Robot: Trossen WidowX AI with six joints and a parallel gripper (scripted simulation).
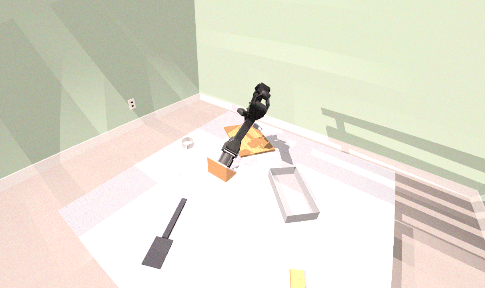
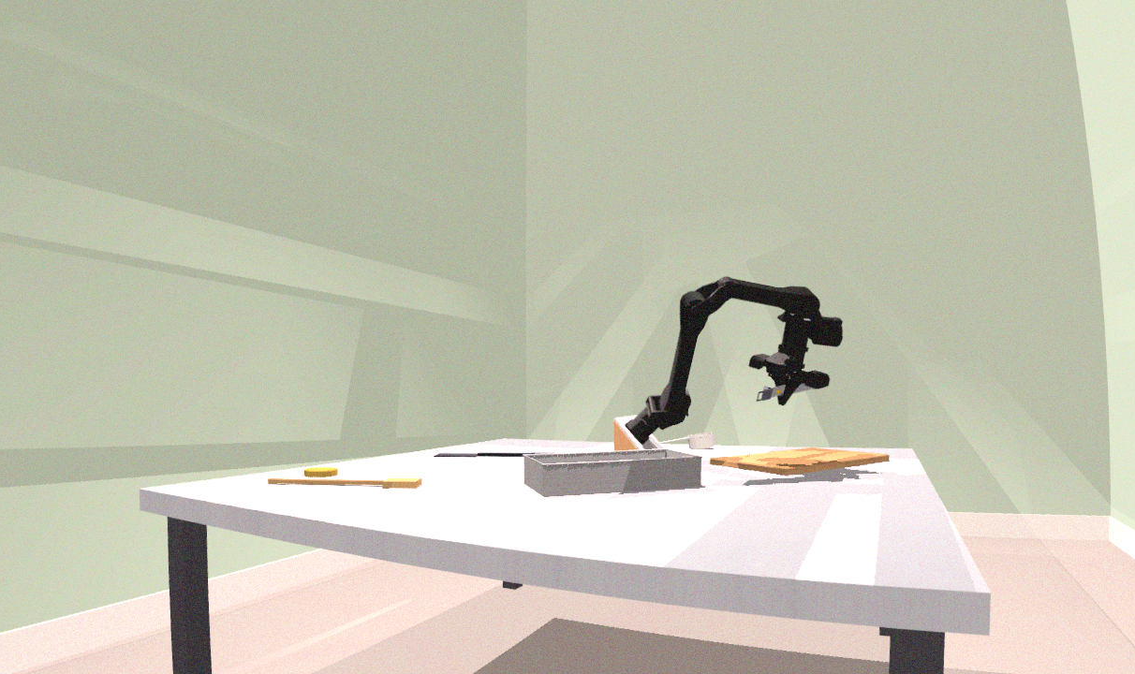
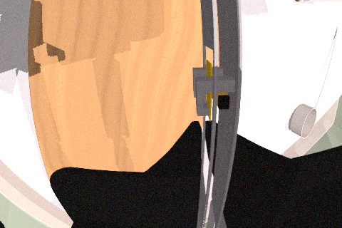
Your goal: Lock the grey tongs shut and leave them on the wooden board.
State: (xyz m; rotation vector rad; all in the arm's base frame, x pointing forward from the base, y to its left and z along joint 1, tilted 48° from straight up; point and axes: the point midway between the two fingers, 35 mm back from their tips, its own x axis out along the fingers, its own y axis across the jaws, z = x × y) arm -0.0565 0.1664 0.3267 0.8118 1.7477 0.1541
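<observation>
One roasting tin point(image 1: 302, 217) point(image 2: 613, 479), one wooden board point(image 1: 257, 154) point(image 2: 798, 459) point(image 3: 107, 78), one pair of tongs point(image 2: 771, 393) point(image 3: 228, 121) (grey, that), one dark spatula point(image 1: 157, 252).

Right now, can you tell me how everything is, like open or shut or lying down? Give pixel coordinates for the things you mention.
Gripper point(image 2: 783, 395): shut on the tongs.
Grey tongs point(image 2: 770, 393) point(image 3: 228, 157): squeezed nearly together, held above the board; lock hidden.
Wooden board point(image 1: 245, 151) point(image 2: 793, 460) point(image 3: 107, 107): lying flat.
Roasting tin point(image 1: 302, 217) point(image 2: 580, 480): upright, open-topped.
Dark spatula point(image 1: 157, 252): lying flat.
</observation>
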